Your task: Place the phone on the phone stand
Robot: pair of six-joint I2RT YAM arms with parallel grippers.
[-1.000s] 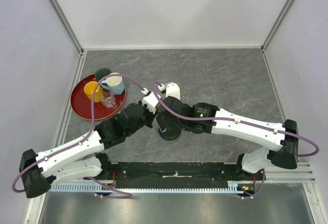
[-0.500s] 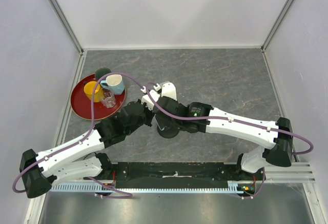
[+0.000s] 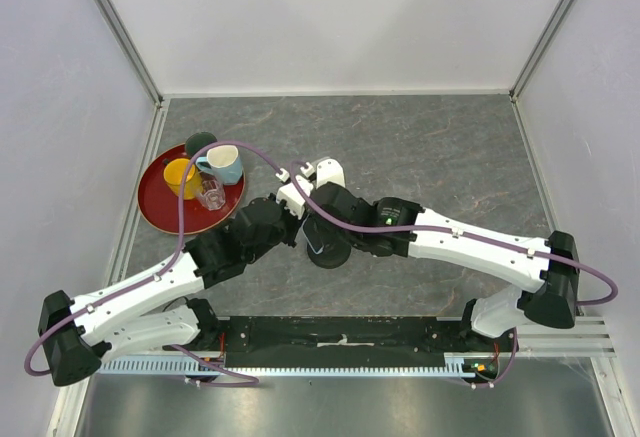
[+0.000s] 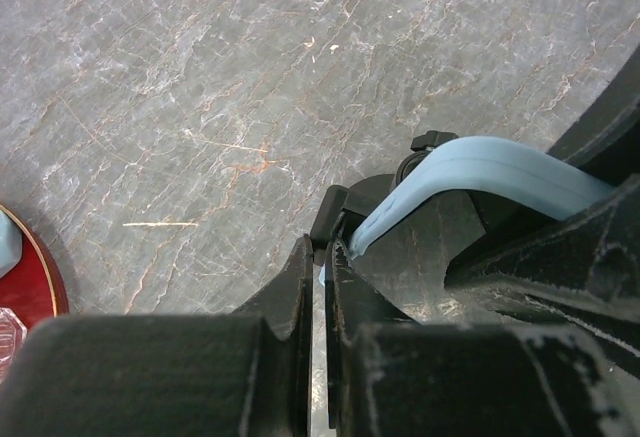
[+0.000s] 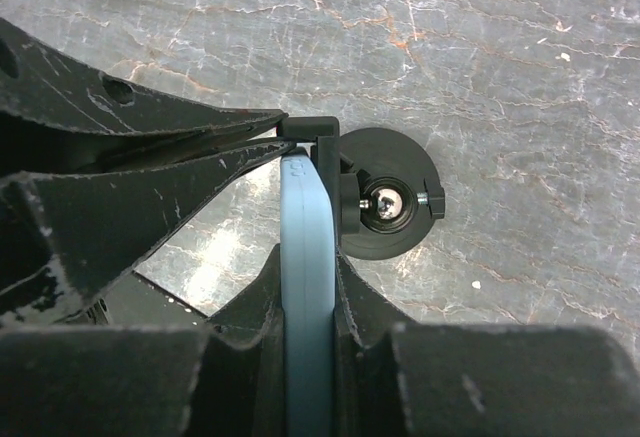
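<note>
My right gripper point(image 5: 308, 257) is shut on the phone point(image 5: 305, 287), gripping it edge-on by its light blue case. The phone's far end sits against the clamp cradle point(image 5: 322, 147) of the phone stand point(image 5: 385, 207), a black disc base with a ball joint. The blue edge also shows in the left wrist view point(image 4: 480, 162). My left gripper point(image 4: 320, 247) is shut, its tips pinching the cradle's black clamp tab point(image 4: 328, 219). In the top view both grippers, left point(image 3: 296, 219) and right point(image 3: 318, 232), meet over the stand's base point(image 3: 330, 255); the phone is partly hidden there.
A red tray point(image 3: 152, 207) with several cups stands at the left, close to the left arm. Its rim shows in the left wrist view point(image 4: 30, 292). The enclosure walls border the grey marble table point(image 3: 440, 147).
The right arm swung a little left and then eased back. Both grips look unchanged.
</note>
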